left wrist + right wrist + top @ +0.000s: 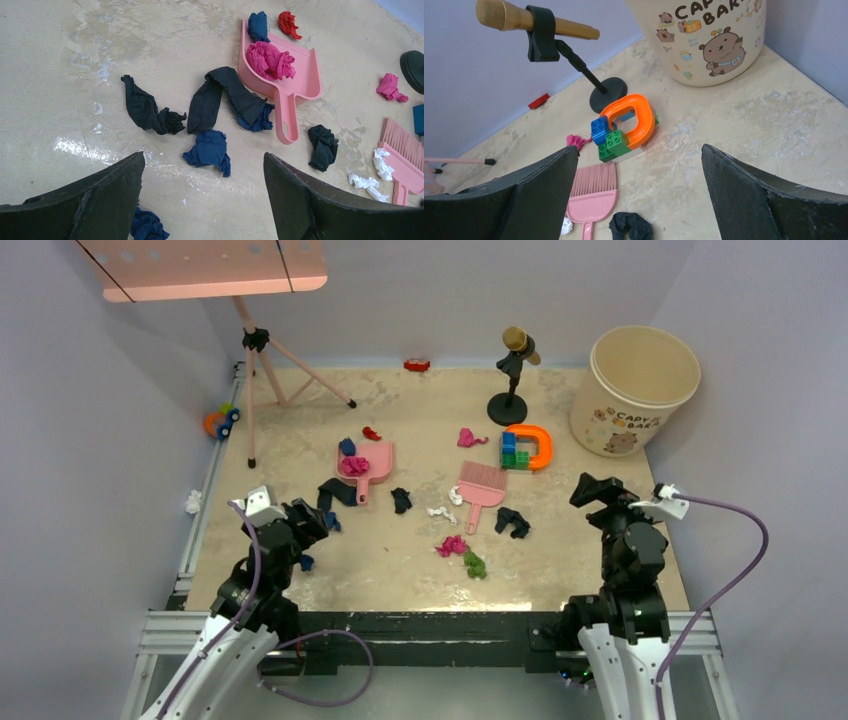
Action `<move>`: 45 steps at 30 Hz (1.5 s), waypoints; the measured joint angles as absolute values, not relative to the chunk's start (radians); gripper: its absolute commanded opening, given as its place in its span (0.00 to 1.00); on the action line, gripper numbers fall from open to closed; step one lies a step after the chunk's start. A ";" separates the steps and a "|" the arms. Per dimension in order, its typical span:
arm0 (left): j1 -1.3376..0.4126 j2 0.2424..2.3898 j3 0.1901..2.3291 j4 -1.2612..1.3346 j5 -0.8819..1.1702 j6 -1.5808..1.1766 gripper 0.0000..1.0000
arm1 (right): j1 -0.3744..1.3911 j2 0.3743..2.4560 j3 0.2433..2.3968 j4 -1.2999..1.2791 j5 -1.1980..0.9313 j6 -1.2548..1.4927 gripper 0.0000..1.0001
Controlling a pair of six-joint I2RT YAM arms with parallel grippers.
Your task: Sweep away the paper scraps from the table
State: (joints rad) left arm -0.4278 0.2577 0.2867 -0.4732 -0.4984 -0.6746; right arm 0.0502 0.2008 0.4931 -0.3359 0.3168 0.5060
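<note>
Paper scraps lie scattered over the beige table [400, 575]: a navy wad [209, 150], dark strips [150, 111] [225, 97], a black wad [323, 145], white bits [382, 162], magenta and green wads [462, 552]. A pink dustpan [295, 85] holds a magenta wad [270, 60]. A pink brush [480, 490] lies mid-table; it also shows in the right wrist view [593, 192]. My left gripper [204, 172] is open and empty above the navy wad at the left side [310, 520]. My right gripper [639, 167] [590, 490] is open and empty, right of the brush.
A cream bin [635, 390] stands back right. A microphone on a stand [512, 375], an orange ring with toy blocks [525, 448], a pink tripod [265, 370] and a red toy car [417, 365] stand at the back. Walls close three sides.
</note>
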 measured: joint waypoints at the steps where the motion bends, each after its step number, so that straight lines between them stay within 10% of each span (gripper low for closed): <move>1: -0.428 0.257 0.287 -0.473 -0.498 -0.675 0.91 | 0.050 0.208 0.493 -0.335 0.313 0.505 0.99; 18: -0.428 0.311 0.287 -0.449 -0.474 -0.669 0.91 | 0.082 0.705 0.603 -0.254 0.045 0.445 0.94; 27: -0.428 0.371 0.274 -0.294 -0.287 -0.584 0.89 | 0.494 0.957 0.672 -0.243 0.223 0.493 0.94; 45: -0.475 1.051 0.633 -0.256 -0.231 -0.484 0.83 | 0.511 0.771 0.450 -0.058 0.413 0.443 0.92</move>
